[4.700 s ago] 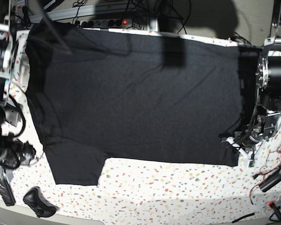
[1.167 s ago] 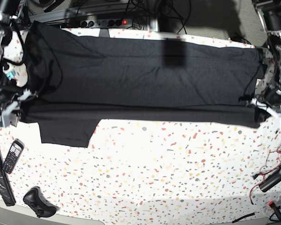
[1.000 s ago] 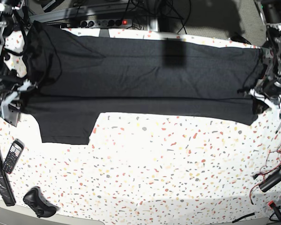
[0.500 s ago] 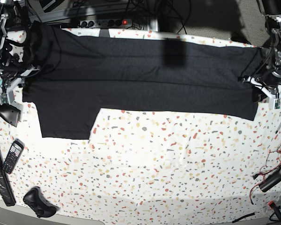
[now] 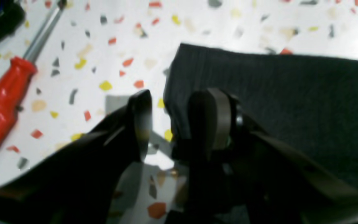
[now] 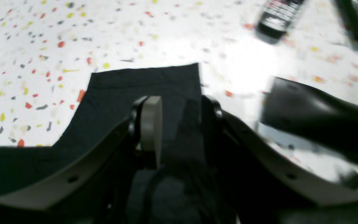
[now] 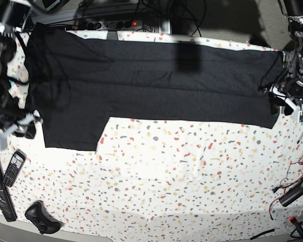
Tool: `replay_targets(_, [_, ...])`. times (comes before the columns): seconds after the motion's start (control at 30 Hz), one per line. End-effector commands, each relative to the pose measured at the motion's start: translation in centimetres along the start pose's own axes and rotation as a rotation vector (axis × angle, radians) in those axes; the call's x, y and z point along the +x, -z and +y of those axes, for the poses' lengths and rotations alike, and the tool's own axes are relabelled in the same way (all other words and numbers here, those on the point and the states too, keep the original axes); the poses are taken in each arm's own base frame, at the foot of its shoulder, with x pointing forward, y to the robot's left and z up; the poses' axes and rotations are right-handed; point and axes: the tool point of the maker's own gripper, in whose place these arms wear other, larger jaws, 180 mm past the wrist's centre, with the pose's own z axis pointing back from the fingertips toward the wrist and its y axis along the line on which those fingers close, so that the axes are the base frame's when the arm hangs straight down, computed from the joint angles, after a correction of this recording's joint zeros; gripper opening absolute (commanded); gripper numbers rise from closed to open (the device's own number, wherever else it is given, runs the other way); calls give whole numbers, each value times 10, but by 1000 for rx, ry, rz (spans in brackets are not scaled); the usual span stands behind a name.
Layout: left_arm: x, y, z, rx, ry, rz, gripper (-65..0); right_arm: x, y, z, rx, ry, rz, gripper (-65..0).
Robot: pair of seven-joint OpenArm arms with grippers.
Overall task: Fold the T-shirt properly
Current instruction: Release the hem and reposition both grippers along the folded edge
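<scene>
Speckled terrazzo table (image 7: 192,181) filling the base view. Black T-shirt (image 7: 151,85) spread flat as a long band across the 12 o'clock half of the table, one sleeve (image 7: 70,133) hanging toward 8 o'clock, print side not visible.

Left gripper (image 5: 172,124) at the shirt's 3 o'clock corner: fingers (image 5: 140,124) spread, cloth edge lying in the gap, one finger over bare table, the other over fabric; nothing pinched.

Right gripper (image 6: 177,124) at the 9 o'clock end above the sleeve: fingers (image 6: 149,124) parted, black cloth visible between them, apparently not clamped.

Red-handled screwdriver (image 5: 3,102) at 9 o'clock in the left wrist view, near that gripper.

Black keypad handset (image 7: 12,169) at 8 o'clock of the base view; black controller (image 7: 40,217) at 7 o'clock.
</scene>
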Motion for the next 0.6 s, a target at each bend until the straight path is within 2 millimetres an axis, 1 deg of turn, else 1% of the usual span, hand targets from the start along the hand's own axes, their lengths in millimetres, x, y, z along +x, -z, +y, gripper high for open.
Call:
replay_targets(0.0, [20, -3, 6, 9, 22, -56, -388, 18, 5, -3, 1, -15, -33, -441])
replay_targets(0.2, [22, -4, 5, 7, 22, -59, -388, 21, 67, -6, 10, -3, 109, -441])
replay_targets(0.3, [21, -3, 3, 5, 18, -60, -388, 14, 91, -10, -4, -12, 216, -441])
replay_targets(0.37, [21, -3, 3, 4, 15, -61, -388, 6, 101, -13, -10, -12, 292, -441])
replay_targets(0.43, [21, -3, 2, 3, 13, -62, -388, -3, 108, -14, -11, -12, 366, -441])
replay_targets(0.57, [21, -3, 2, 2, 11, -63, -388, -25, 114, -18, -24, -11, 489, -441])
